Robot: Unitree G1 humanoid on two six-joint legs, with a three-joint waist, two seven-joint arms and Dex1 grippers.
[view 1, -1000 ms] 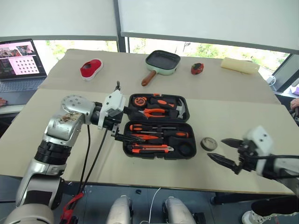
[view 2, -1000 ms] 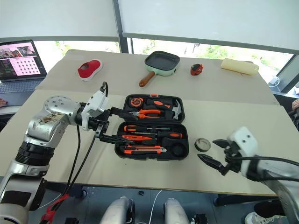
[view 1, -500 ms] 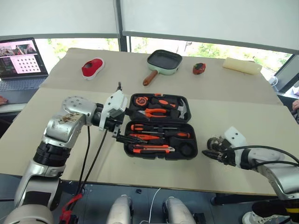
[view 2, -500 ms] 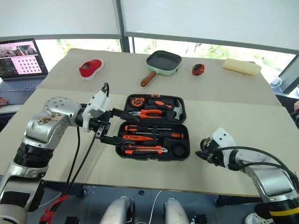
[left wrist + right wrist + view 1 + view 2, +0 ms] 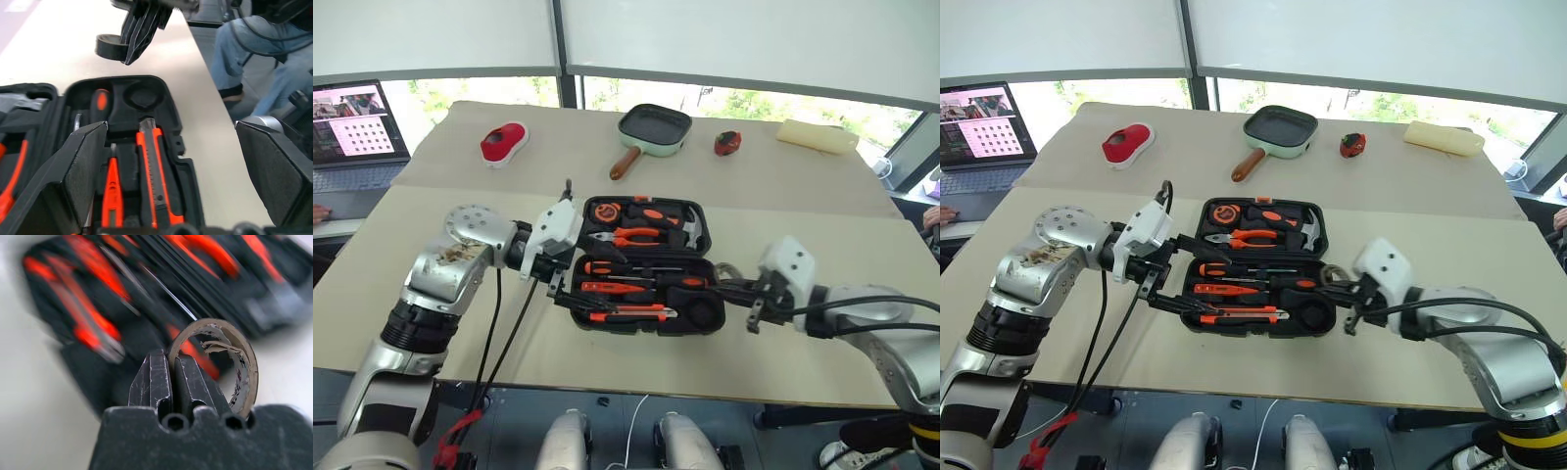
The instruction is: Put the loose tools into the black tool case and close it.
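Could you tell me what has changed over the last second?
The right gripper closed on the tape roll, lifted it off the table and carried it left to the black tool case. The left gripper stayed open at the case's left edge; the tools inside kept their places.

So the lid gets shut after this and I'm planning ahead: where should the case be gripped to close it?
Probably the back edge of the black tool case, from the window side: the tool-filled halves lie open flat with the hinge between them, so that half folds toward the robot. Tape roll is unplaced.
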